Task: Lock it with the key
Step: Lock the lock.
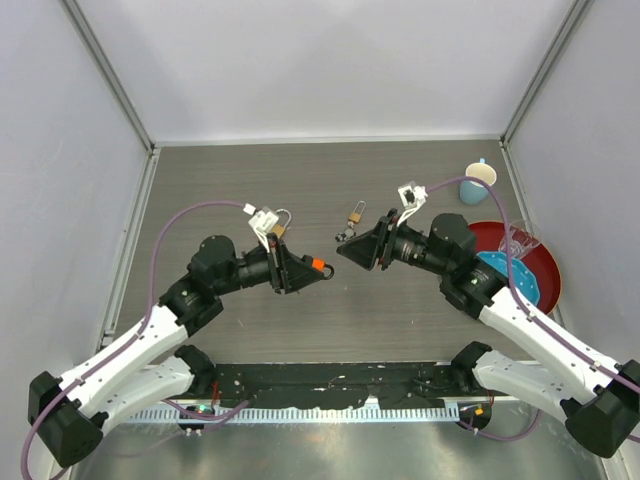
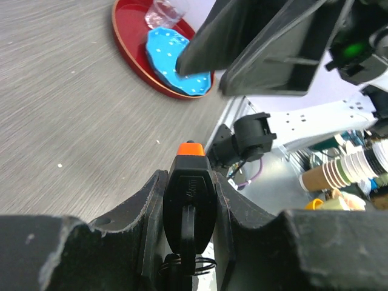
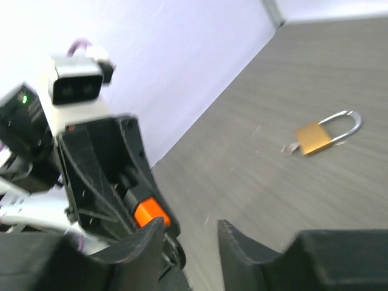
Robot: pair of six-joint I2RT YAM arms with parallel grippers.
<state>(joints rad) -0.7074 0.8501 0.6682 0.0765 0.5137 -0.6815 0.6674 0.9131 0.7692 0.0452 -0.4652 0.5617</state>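
Firstly, grey wood-grain tabletop (image 1: 250,190): walled in by pale panels; seen whole only from above.
Left gripper (image 1: 308,270): raised left of centre, pointing right; its fingers (image 2: 151,200) are closed on a black oval plastic piece with an orange cap (image 2: 189,194).
Right gripper (image 1: 345,250): faces it from the right, tips near but apart; its own wrist view shows the fingers (image 3: 242,242) parted with the black piece's end and table seen between them, holding nothing.
Round red tray (image 1: 548,275): right side of the table, behind the right arm; carries a blue white-dotted dish (image 1: 495,265) and a clear glass (image 1: 518,240). The top and left wrist views show it, the right wrist view does not.
Light-blue cup (image 1: 478,182): far right, beyond the tray; top view only.
Brass padlock with a silver shackle (image 1: 356,214): lying flat on the table just far of the right gripper's tips, touched by neither gripper, shackle pointing far. The left wrist view misses it.
Black oval plastic piece: the left wrist view shows a thin wire ring (image 2: 182,264) at its inner end; whether it is the key I cannot tell.
Small dark bits (image 1: 345,236): at the padlock's near end; too small to identify.
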